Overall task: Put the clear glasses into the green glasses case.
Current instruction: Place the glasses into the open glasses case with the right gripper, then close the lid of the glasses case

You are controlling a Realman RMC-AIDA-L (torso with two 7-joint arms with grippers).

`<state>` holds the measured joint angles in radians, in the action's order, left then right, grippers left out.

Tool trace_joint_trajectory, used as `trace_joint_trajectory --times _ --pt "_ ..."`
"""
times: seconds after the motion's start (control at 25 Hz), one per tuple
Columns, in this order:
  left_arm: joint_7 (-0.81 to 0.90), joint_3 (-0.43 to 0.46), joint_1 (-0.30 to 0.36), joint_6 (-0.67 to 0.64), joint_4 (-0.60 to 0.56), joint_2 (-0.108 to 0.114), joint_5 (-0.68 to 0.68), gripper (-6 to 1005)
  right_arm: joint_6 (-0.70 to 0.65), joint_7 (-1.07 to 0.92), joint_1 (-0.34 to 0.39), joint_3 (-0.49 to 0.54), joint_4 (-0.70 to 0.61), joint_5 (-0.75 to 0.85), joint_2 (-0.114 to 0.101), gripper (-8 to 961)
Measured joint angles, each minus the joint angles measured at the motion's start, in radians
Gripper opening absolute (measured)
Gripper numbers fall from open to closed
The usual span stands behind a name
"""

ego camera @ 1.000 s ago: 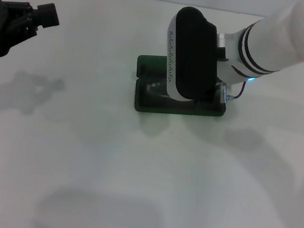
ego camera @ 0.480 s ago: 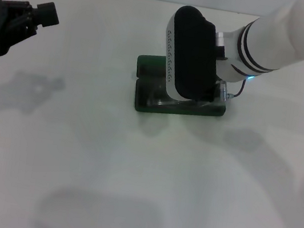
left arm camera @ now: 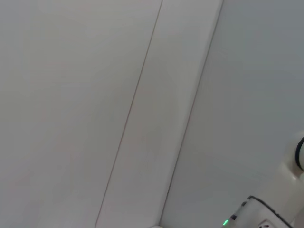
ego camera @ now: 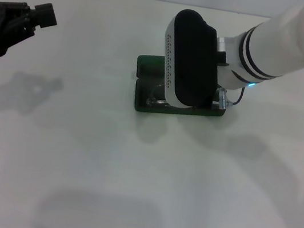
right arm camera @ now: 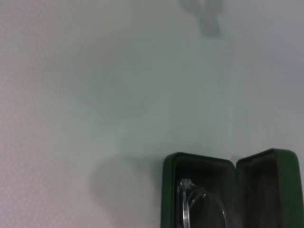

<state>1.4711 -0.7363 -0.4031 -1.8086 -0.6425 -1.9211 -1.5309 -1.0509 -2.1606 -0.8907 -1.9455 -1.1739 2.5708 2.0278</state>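
While the right arm's wrist housing hangs over the centre of the head view, it covers most of the green glasses case (ego camera: pixel 143 98), which lies open on the white table (ego camera: pixel 128 191) just above mid-frame. Right gripper itself is hidden under that housing; finger state: cannot tell. In the right wrist view the case (right arm camera: pixel 166 190) sits at the lower right of the frame, both halves open and facing up, dark lining showing. The clear glasses (right arm camera: pixel 190 204) lie inside the nearer-to-centre half, one rounded lens rim and hinge visible, the rest cut off by the frame edge. Left gripper (ego camera: pixel 40 14) sits raised at the upper left of the head view, well apart from the case; fingers closed, nothing between them.
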Motion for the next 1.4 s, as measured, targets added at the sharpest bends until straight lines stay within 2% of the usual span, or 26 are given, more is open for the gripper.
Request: trace_joint_trajectory --times 0.36,0.64,1.4 --pt "0.011 0.0 0.013 -0.003 0.001 -0.001 0.002 48 -0.053 -0.062 0.059 0.008 -0.09 0.006 0.0 100" --pt "0.018 0.0 0.022 -0.008 0.001 -0.003 -0.002 48 -0.124 -0.1 0.126 0.077 -0.185 0.01 0.0 93" --pt "0.023 -0.008 0.037 -0.011 0.001 -0.007 -0.005 49 -0.279 -0.253 0.229 0.175 -0.27 0.102 -0.004 54"
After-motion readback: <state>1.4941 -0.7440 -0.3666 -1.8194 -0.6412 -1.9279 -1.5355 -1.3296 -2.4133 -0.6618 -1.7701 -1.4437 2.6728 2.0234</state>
